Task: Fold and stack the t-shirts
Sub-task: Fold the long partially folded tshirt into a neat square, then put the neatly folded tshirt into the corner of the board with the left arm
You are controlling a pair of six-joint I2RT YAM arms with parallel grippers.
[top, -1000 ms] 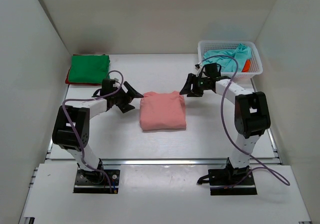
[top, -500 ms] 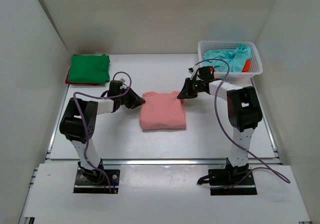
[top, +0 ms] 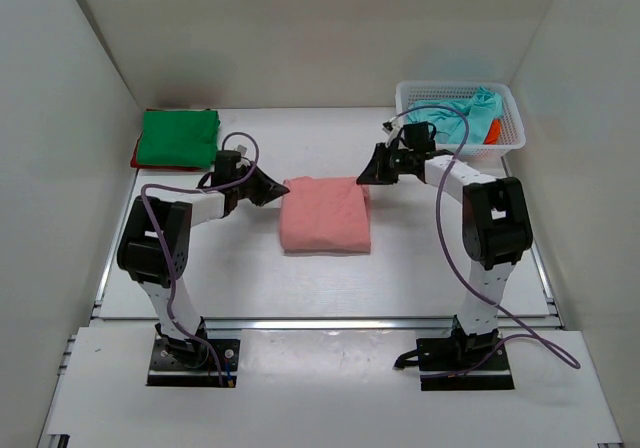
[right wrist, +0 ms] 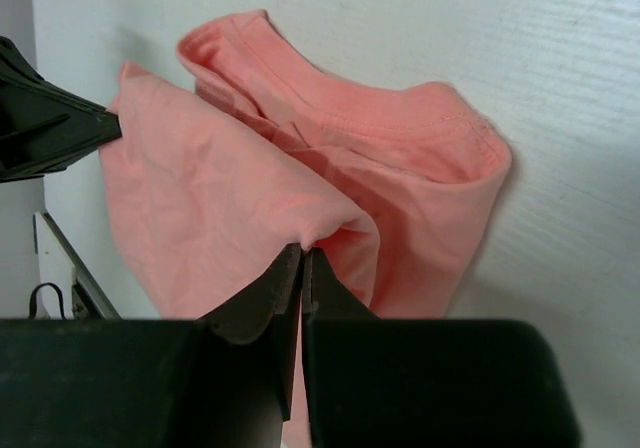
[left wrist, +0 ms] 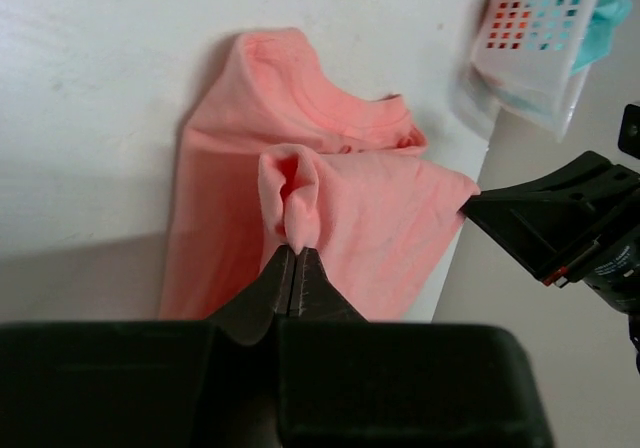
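Five shirts, as far as shows: one pink shirt (top: 323, 215), one green shirt (top: 178, 136), one red shirt (top: 137, 154) mostly hidden, one teal shirt (top: 462, 113), and an orange-red shirt (top: 493, 133), probably just one. One basket (top: 455, 85). Two arms: left arm (top: 150, 238), right arm (top: 495, 223).

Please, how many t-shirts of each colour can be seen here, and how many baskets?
Salmon pink t-shirt: 1
Green t-shirt: 1
Red t-shirt: 1
Teal t-shirt: 1
Orange-red t-shirt: 1
White basket: 1
Total: 6
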